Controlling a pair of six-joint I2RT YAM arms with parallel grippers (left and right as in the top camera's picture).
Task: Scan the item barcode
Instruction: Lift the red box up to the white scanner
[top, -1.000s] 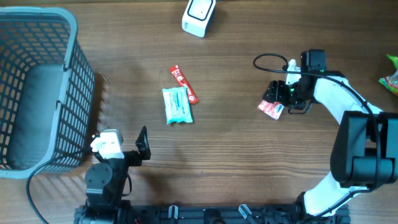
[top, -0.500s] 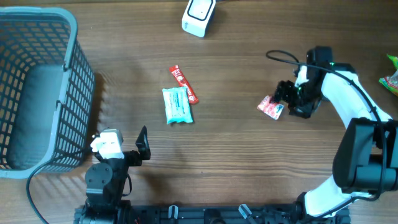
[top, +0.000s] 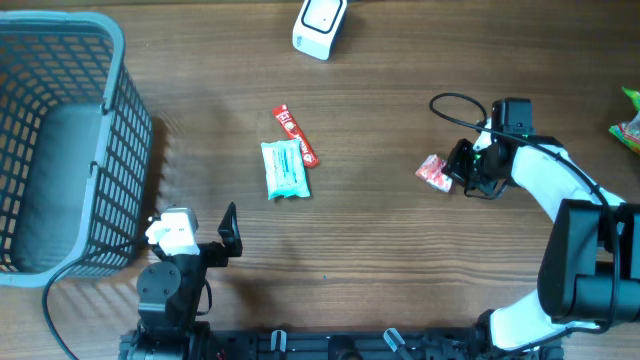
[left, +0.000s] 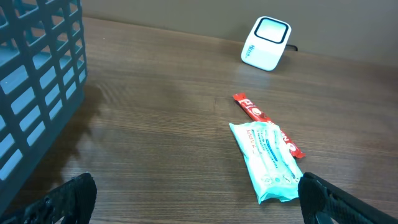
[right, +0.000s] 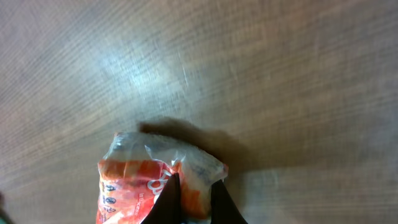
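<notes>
Two robot arms share a wooden table (top: 400, 290). A big blue-grey mesh basket (top: 60, 45) fills its left side. Beside the basket, the left gripper (left: 196, 186) has its fingers spread wide, empty. The right gripper (top: 462, 172), right of centre, pinches the edge of a small red snack packet (top: 434, 172). A white scanner (top: 320, 22) sits at the far edge. A teal pouch (top: 285, 170) touches a red stick (top: 294, 133) mid-table.

Right arm (top: 545, 180): white shells, black joints, looped black cable (top: 452, 95). Left arm (top: 165, 290): black, white wrist block (top: 176, 230). Left gripper (left: 198, 198): matte black fingers.
</notes>
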